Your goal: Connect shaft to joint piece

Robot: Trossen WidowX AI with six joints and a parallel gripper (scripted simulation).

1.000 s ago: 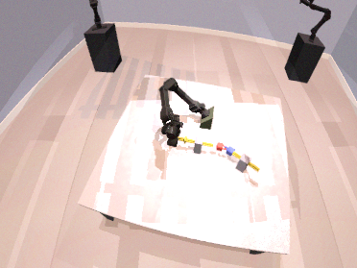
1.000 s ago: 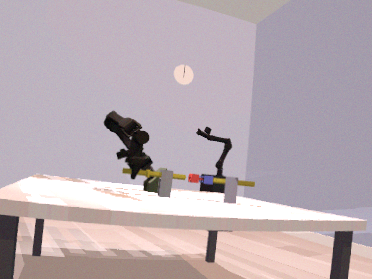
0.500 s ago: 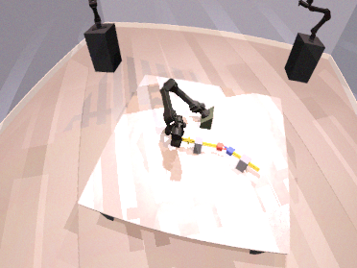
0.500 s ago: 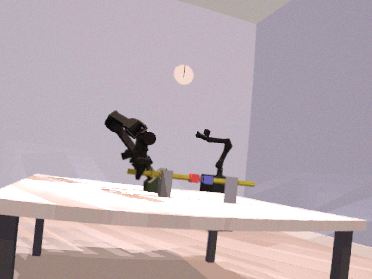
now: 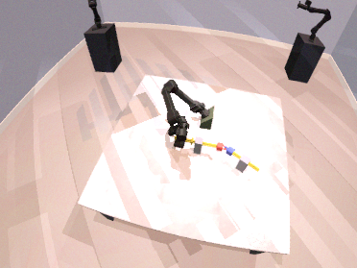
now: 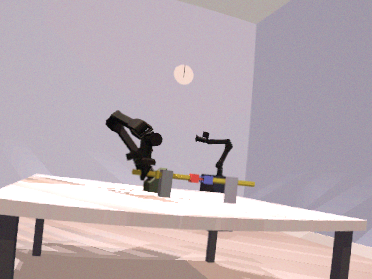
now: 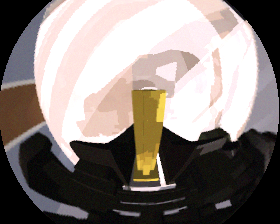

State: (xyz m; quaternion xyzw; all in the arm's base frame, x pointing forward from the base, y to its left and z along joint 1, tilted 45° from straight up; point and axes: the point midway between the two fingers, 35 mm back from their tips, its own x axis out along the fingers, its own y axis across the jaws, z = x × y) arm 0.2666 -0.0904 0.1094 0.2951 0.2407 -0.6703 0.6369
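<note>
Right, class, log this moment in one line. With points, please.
black gripper (image 5: 179, 144) (image 6: 144, 177) (image 7: 145, 123): shut on yellow sliding shaft (image 5: 210, 144) (image 6: 179, 176) (image 7: 148, 117) | shaft: through grey block (image 5: 198, 147) (image 6: 165, 184) | red joint piece (image 5: 220, 147) (image 6: 194, 178): gripper off it

The arm is folded, its elbow raised well above the pincer. From that bend the forearm runs back toward the pincer, and the wrist sits just above it. The pincer points downward from the wrist, well apart from the foot of the arm. Its two dark fingers stand close together, one on each side, clamped on what lies between them, with a narrow gap.
</note>
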